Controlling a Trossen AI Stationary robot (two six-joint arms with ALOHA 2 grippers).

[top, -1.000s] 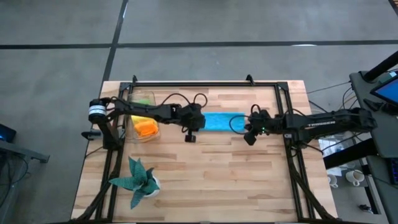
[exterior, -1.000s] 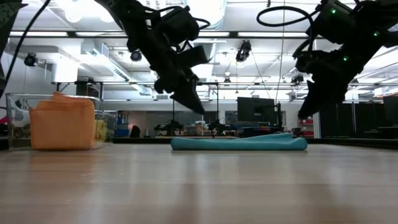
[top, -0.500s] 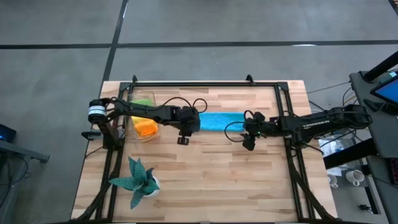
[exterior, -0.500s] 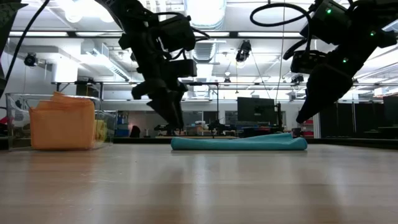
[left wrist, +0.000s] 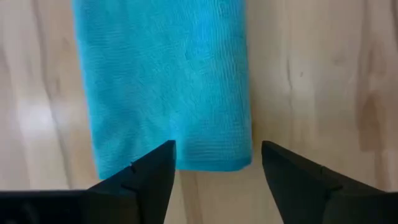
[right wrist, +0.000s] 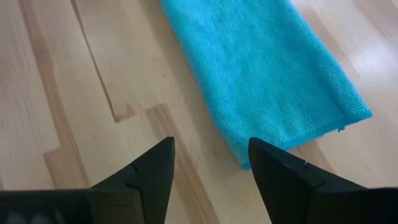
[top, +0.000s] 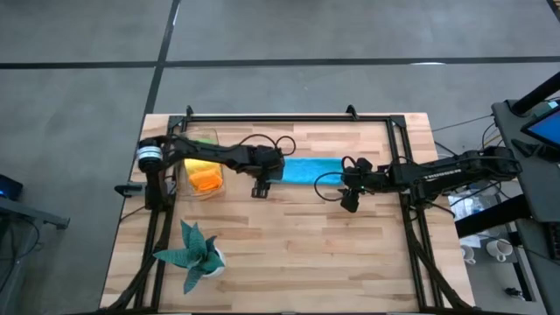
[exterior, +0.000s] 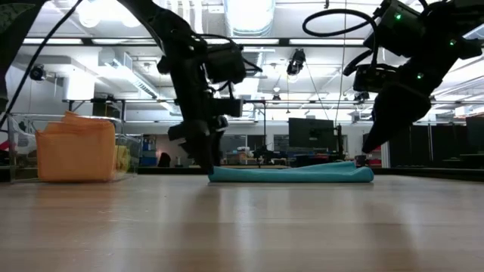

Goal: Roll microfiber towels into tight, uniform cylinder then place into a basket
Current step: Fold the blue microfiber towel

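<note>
Blue towel folded flat on the desk, a pincer at each end.

The blue towel (top: 311,170) lies as a long, narrow folded strip mid-desk (top: 289,254), unrolled. The left pincer (left wrist: 214,165) spreads wide over one short edge, the right pincer (right wrist: 210,158) wide by the other; neither holds anything.
</note>
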